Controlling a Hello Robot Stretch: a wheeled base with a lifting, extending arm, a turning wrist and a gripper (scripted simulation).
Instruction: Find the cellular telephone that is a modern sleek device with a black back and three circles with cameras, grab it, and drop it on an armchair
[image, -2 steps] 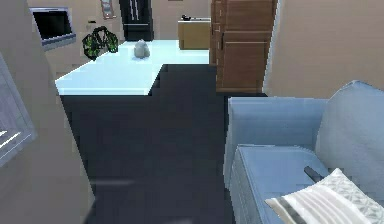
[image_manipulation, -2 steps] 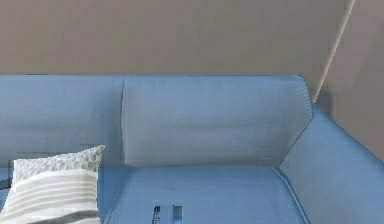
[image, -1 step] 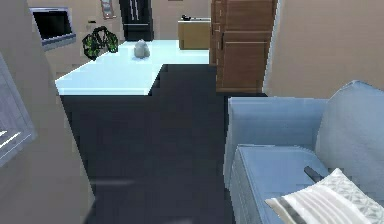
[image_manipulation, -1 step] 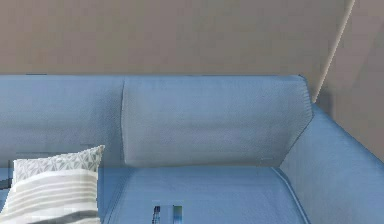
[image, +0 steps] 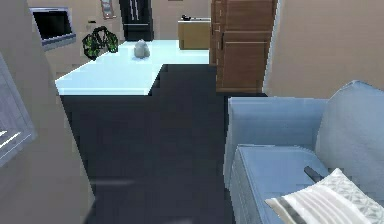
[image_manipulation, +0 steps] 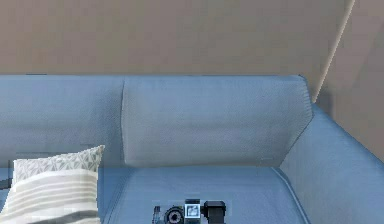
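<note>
The pincer (image_manipulation: 165, 214) is showing at the arm side view's bottom edge, cut off below, over the seat of the blue sofa (image_manipulation: 210, 120). Whether it is spread, pressed together or carrying anything cannot be told. In the forward view a small dark flat thing (image: 312, 172), too small to name as the telephone, is lying on the seat beside a striped pillow (image: 325, 200). Alongside, dark floor (image: 150, 140) is lying open toward a pale blue surface (image: 105, 72).

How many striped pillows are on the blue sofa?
1. The striped pillow lies on the blue sofa at the arm side view's lower left and the forward view's lower right. Others may be hidden.
</note>
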